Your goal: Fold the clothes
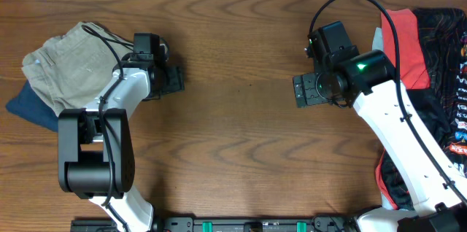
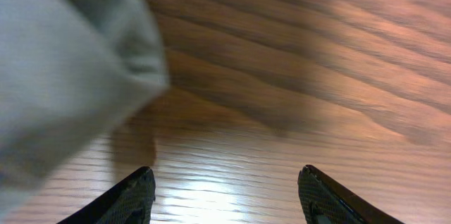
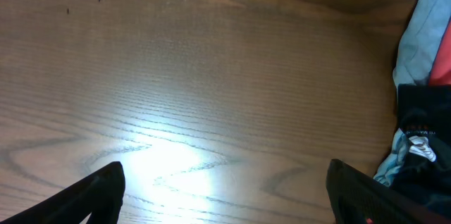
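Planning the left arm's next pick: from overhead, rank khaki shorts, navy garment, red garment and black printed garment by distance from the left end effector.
1. Khaki shorts, beside it, on the left.
2. Navy garment, beneath the shorts, farther left.
3. Red garment, opposite side, right.
4. Black printed garment, far right edge.

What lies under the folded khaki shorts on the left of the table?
A dark navy-blue cloth garment; only one corner shows past the pale khaki cotton shorts. The rest is covered.

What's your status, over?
Left pincer open, right pincer open, both empty. Khaki shorts on navy shorts, far left. Pile far right. Nothing blocking.
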